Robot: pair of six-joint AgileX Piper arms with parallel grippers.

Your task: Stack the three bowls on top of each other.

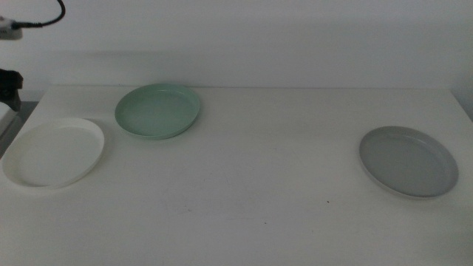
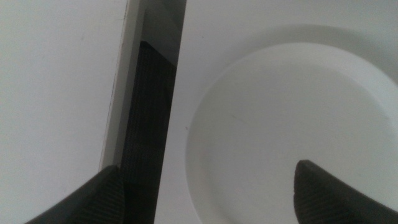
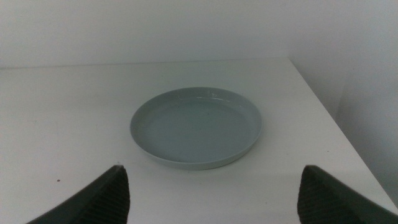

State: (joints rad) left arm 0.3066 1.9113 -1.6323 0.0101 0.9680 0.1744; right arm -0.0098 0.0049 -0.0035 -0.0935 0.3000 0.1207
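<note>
Three shallow round bowls lie apart on the white table (image 1: 259, 192). The white bowl (image 1: 54, 152) is at the far left, the mint green bowl (image 1: 158, 110) is behind it to the right, and the grey bowl (image 1: 408, 160) is at the far right. Only part of my left arm shows in the middle view. My left gripper (image 2: 208, 168) is open above the white bowl (image 2: 292, 124), over its rim by the table's left edge. My right gripper (image 3: 212, 169) is open and empty, a short way back from the grey bowl (image 3: 196, 126).
A dark gap (image 2: 146, 124) runs along the table's left edge beside the white bowl. A wall stands behind the table. The table's right edge (image 3: 336, 124) lies close to the grey bowl. A cable and dark hardware (image 1: 11, 81) of my left arm sit at the far left.
</note>
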